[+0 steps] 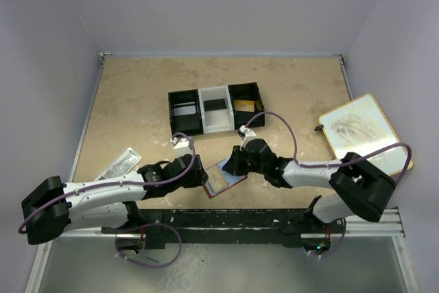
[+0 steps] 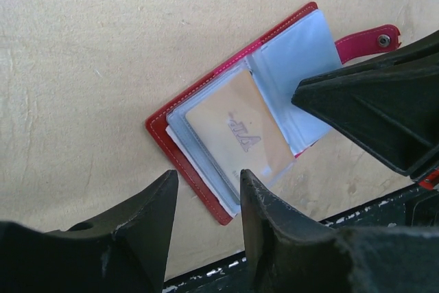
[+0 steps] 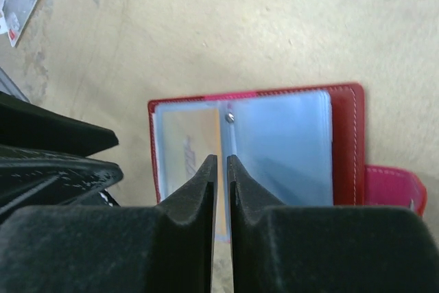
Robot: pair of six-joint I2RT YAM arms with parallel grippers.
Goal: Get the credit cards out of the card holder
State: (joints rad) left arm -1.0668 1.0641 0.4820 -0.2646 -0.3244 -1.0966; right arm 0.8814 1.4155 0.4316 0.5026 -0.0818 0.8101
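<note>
The red card holder (image 1: 218, 180) lies open and flat on the tan table near its front edge, its pale blue sleeves facing up. A tan credit card (image 2: 236, 135) sits in a clear sleeve on one half; it shows in the right wrist view too, credit card (image 3: 188, 149). My left gripper (image 2: 208, 176) is open, just off the card holder's (image 2: 168, 135) lower corner, with nothing between its fingers. My right gripper (image 3: 221, 159) hovers over the spine of the card holder (image 3: 343, 142), its fingers a narrow slit apart with nothing clearly in it. From above, both grippers, left (image 1: 195, 173) and right (image 1: 230, 165), flank the holder.
A black-and-white three-compartment tray (image 1: 216, 108) stands further back at the centre. A clear plastic packet (image 1: 120, 162) lies at the left. A wood-framed board (image 1: 363, 132) rests at the right edge. The arms' black base rail (image 1: 226, 221) runs just in front of the holder.
</note>
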